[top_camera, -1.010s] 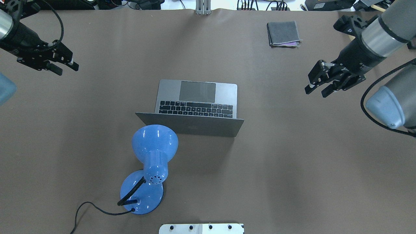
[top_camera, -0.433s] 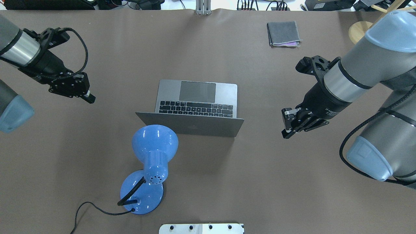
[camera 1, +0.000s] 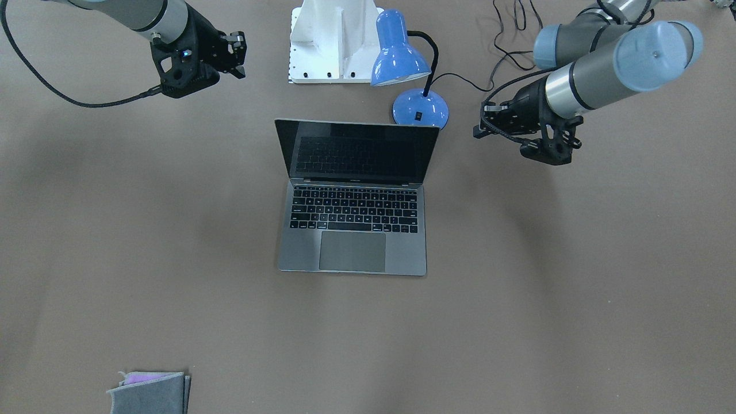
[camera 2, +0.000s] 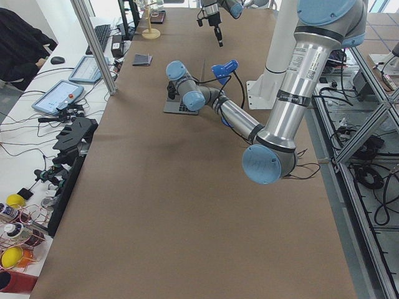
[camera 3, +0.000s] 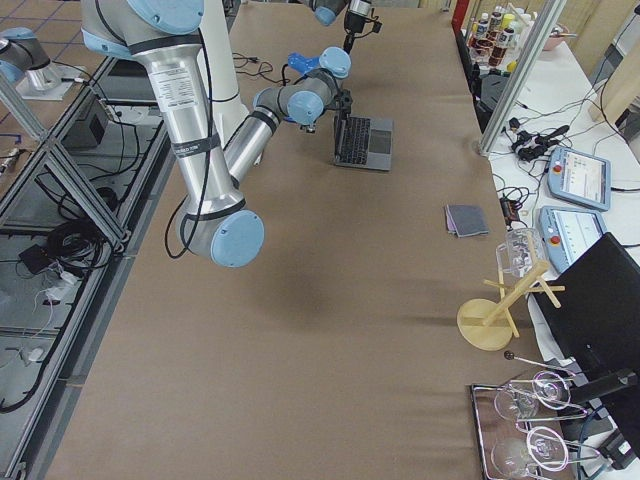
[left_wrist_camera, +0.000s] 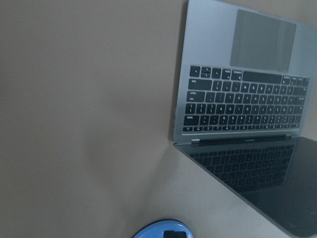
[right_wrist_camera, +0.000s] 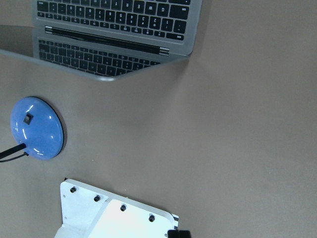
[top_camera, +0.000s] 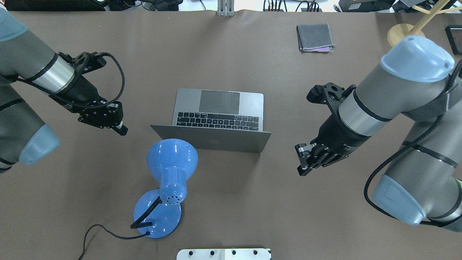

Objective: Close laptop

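The grey laptop (top_camera: 220,104) stands open in the middle of the table, its lid (top_camera: 216,139) upright on the side near me and its black screen (camera 1: 359,152) facing away. It also shows in the left wrist view (left_wrist_camera: 237,99) and the right wrist view (right_wrist_camera: 119,20). My left gripper (top_camera: 122,130) hangs shut and empty to the left of the lid's corner, apart from it. My right gripper (top_camera: 300,171) hangs shut and empty to the right of the lid and a little nearer me, also apart. In the front view the left gripper (camera 1: 478,131) is on the right and the right gripper (camera 1: 237,54) on the left.
A blue desk lamp (top_camera: 171,159) with a black cable stands right behind the lid's left half, its shade close to the lid. A folded grey cloth (top_camera: 314,37) lies at the far right. A wooden stand (top_camera: 400,32) is at the far right corner. A white base plate (top_camera: 223,254) sits at the near edge.
Both arms have swung in from the table's sides toward the laptop's lid. Both grippers were open a second ago and are shut now. The laptop and the lamp have not moved.
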### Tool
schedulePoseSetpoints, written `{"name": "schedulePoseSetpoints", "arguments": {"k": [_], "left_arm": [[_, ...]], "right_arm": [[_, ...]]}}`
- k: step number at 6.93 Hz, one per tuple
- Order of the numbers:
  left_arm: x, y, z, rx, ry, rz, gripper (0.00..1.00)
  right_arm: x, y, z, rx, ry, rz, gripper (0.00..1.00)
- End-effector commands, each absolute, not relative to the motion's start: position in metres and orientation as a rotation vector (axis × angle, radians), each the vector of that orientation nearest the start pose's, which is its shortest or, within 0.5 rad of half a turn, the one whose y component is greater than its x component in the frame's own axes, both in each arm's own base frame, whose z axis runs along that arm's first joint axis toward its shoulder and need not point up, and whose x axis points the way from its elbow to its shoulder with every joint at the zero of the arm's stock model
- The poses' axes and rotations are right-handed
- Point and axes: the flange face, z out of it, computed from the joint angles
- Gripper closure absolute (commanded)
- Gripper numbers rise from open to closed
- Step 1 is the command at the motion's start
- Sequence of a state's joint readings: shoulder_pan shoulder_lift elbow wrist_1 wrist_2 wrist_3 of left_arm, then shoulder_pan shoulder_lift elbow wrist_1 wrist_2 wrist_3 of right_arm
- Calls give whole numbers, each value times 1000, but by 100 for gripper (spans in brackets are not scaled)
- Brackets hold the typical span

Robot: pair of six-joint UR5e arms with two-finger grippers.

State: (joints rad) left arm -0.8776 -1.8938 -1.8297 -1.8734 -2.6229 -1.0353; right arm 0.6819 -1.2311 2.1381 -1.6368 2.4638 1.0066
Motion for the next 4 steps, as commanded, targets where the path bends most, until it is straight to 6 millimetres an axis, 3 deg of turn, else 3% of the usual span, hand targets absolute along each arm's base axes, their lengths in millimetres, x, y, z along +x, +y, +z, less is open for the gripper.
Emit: {"name": "schedulePoseSetpoints", "arguments": {"k": [1, 4], "left_arm": [[348, -445, 293, -263, 1234, 193, 100], [376, -434, 263, -320, 1241, 177, 100]], "right_arm": [[-371, -344, 201, -225, -1131, -291, 100], [-402, -358, 186, -171, -1111, -288, 100]]}}
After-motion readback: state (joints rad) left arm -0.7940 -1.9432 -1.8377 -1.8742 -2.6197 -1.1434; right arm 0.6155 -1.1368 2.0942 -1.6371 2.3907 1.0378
